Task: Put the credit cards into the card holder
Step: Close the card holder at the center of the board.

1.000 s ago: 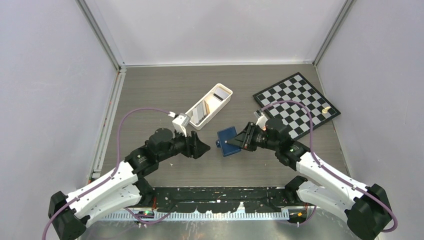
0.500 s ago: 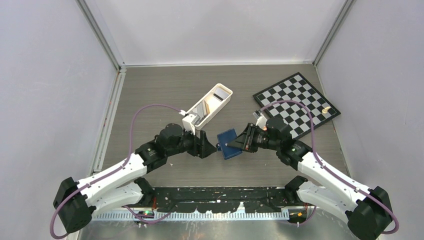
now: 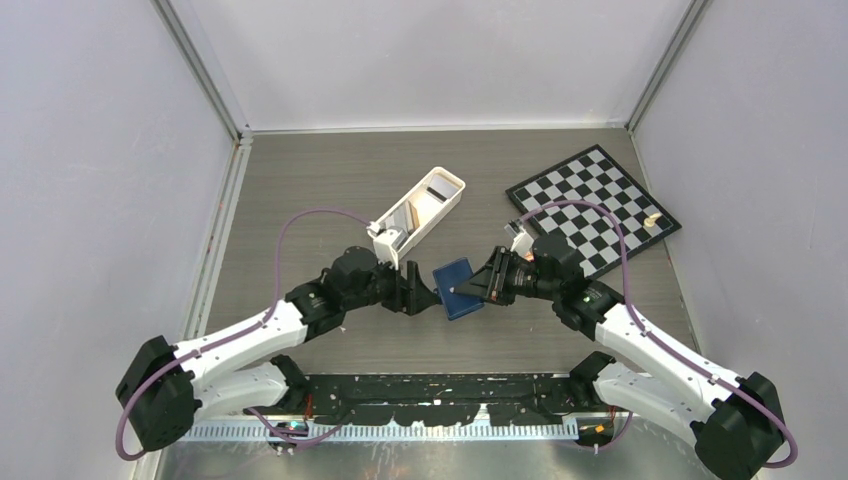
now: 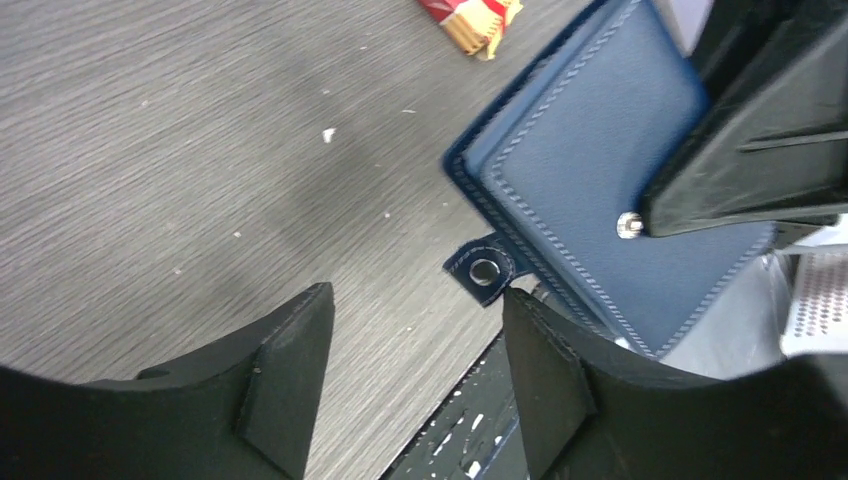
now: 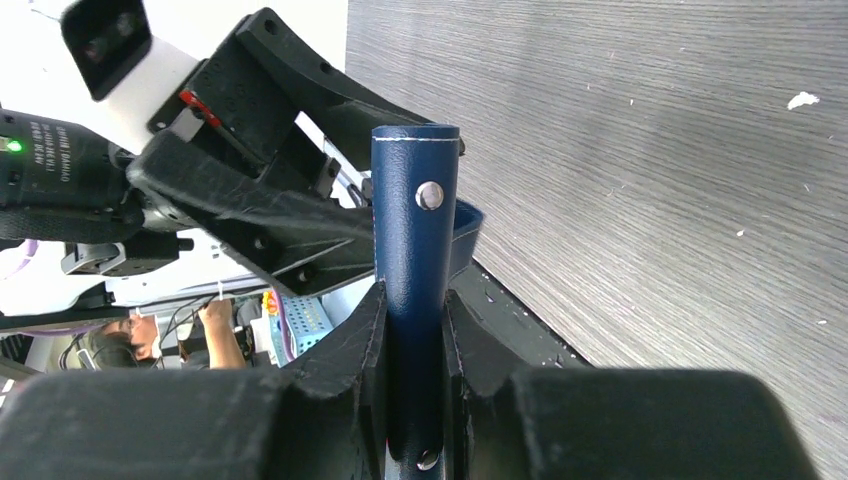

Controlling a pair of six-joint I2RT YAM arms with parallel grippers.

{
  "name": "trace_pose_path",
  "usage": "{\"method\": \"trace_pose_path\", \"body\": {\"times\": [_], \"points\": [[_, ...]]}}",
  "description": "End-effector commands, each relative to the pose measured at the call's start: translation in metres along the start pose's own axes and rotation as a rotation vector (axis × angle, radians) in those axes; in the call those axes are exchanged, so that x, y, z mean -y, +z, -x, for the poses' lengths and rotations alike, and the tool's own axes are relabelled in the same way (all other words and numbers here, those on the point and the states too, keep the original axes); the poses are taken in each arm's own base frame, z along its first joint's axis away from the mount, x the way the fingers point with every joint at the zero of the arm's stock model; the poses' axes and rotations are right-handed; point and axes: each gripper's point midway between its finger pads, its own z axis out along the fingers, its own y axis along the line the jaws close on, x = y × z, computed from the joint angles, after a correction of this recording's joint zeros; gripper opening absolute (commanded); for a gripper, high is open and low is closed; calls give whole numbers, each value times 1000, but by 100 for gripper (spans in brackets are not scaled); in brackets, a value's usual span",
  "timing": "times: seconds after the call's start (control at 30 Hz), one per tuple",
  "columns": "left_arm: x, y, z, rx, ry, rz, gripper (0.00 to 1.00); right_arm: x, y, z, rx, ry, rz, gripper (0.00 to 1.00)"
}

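Note:
The navy card holder (image 3: 456,284) is held with its broad face up, well above the table, with my right gripper (image 3: 481,284) shut on its right side. The right wrist view shows its spine (image 5: 415,230) pinched between both fingers (image 5: 413,330). My left gripper (image 3: 427,299) stands open at its left edge. In the left wrist view the holder's snap tab (image 4: 487,270) sits just off the tip of the right finger (image 4: 545,370), and bare table lies between the jaws (image 4: 415,370). The credit cards (image 3: 403,222) stand in the white tray (image 3: 452,197).
A chessboard (image 3: 595,205) with a small pale piece (image 3: 652,217) lies at the right rear. A red-orange pack (image 4: 470,15) lies on the table beyond the holder. Grey walls close in the left, back and right. The black base rail (image 3: 440,385) runs along the near edge.
My left arm has moved slightly rightward and down, bringing its open gripper closer to the card holder's left edge. The right gripper and the holder have stayed put.

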Motion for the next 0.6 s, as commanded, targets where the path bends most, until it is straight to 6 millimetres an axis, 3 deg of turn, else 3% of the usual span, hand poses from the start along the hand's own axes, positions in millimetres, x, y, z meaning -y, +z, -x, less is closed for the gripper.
{"method": "trace_pose_path", "body": {"times": [0.0,0.1,0.17,0.4,0.57], "points": [[-29,-3,-13,18,-42,125,61,-25,-6,11,40,-71,80,0],[-48,-12,-26,11,-92,216,57,-17,-4,9,37,-82,59,0],[-48,-15,-27,7,-126,228,55,-11,-4,9,38,-91,34,1],[1,-24,12,78,-224,73,54,10,-2,8,36,-117,-53,0],[18,-21,27,94,-254,19,58,18,-1,6,31,-129,-77,0]]}}
